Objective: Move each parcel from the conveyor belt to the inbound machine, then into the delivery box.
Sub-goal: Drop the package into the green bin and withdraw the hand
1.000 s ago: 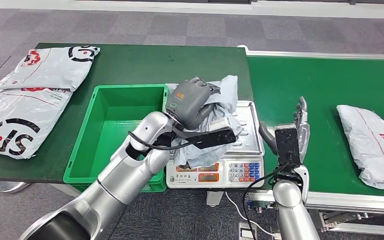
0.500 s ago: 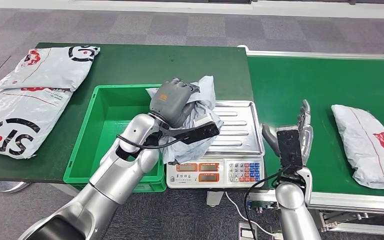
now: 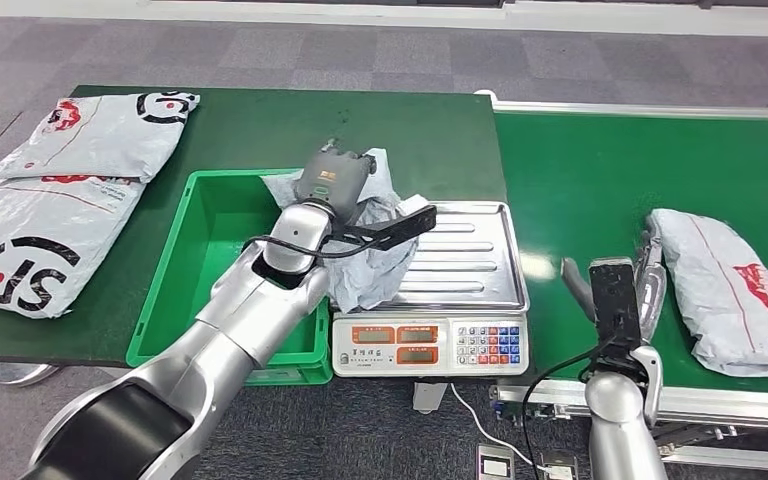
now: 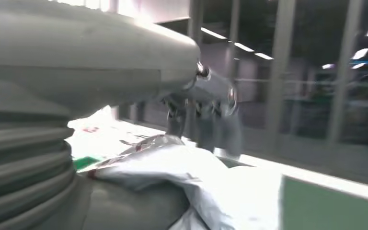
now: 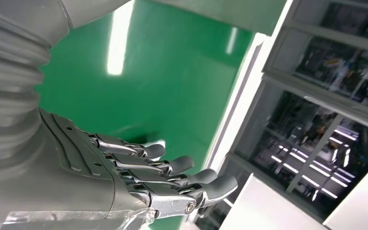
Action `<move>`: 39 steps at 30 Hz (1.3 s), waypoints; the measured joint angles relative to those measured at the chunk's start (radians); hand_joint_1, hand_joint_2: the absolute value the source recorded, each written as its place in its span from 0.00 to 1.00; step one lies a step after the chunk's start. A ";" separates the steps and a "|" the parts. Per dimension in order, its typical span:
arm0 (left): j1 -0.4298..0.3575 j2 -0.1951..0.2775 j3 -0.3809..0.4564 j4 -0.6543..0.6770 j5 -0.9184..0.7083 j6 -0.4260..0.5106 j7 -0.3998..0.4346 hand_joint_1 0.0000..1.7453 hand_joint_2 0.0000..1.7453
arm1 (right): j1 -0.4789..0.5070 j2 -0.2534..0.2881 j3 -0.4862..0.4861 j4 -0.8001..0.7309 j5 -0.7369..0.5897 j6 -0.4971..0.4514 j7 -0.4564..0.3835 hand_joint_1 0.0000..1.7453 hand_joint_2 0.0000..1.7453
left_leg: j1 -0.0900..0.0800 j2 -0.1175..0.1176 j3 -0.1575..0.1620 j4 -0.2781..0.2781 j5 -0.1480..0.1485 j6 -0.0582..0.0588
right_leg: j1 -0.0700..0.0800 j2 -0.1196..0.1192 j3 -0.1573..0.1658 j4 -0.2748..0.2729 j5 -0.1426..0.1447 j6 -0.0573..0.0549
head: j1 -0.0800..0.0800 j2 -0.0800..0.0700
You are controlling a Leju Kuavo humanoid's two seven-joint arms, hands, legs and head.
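Note:
My left hand [image 3: 332, 185] grips a crumpled grey parcel [image 3: 365, 262] and holds it in the air over the seam between the green delivery box [image 3: 173, 300] and the scale's steel tray [image 3: 476, 262]. In the left wrist view the same parcel [image 4: 191, 177] bulges under the hand's fingers [image 4: 206, 122]. A second grey parcel [image 3: 728, 290] lies on the green conveyor belt [image 3: 600, 180]. My right hand [image 3: 648, 282] hangs beside that parcel's near edge, fingers straight and apart, holding nothing. Its spread fingers [image 5: 172, 179] show over the belt in the right wrist view.
The weighing scale [image 3: 430, 345] with its keypad stands at the table's front edge between box and belt. Two large grey mail bags [image 3: 70, 190] lie on the dark green table at the far left. Grey carpet lies beyond the table.
My left hand has carried the grey parcel left from over the scale tray toward the green box. My right hand has moved right, close to the parcel on the belt, which drifted left.

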 joint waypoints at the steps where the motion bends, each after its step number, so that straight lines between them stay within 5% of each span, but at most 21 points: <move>1: 0.000 0.000 0.000 0.015 -0.024 -0.005 0.028 0.00 1.00 | 0.008 0.003 -0.004 -0.007 0.010 0.001 0.004 0.00 1.00 | 0.000 0.000 0.000 0.000 0.000 0.000 | 0.000 0.000 0.000 0.000 0.000 0.000 | 0.000 0.000; 11: 0.041 0.034 0.033 0.065 -0.085 0.006 0.248 0.00 1.00 | 0.070 0.019 0.004 -0.036 0.038 -0.040 0.029 0.00 1.00 | 0.000 0.001 0.001 -0.001 -0.001 -0.001 | 0.000 0.001 0.000 0.000 -0.001 -0.001 | 0.000 0.000; 25: 0.045 0.076 0.062 0.077 -0.085 -0.054 0.341 0.00 1.00 | 0.050 0.021 0.034 -0.027 0.042 -0.044 0.042 0.00 1.00 | 0.000 -0.001 0.001 -0.001 0.001 0.000 | 0.000 -0.001 0.003 0.000 0.000 0.000 | 0.000 0.000; 30: 0.067 0.131 0.065 0.087 -0.086 -0.068 0.450 0.00 1.00 | -0.012 0.021 0.066 0.023 0.049 -0.047 0.044 0.00 1.00 | 0.001 0.000 0.002 -0.001 0.001 -0.001 | 0.001 0.000 0.002 0.000 0.000 0.000 | 0.000 0.000; 39: 0.103 0.290 0.072 0.084 -0.086 -0.086 0.460 0.00 1.00 | -0.071 0.025 0.117 0.093 0.044 -0.058 0.040 0.00 1.00 | 0.002 0.000 0.001 -0.002 0.001 -0.001 | 0.001 0.000 0.001 0.001 -0.001 -0.001 | 0.000 0.000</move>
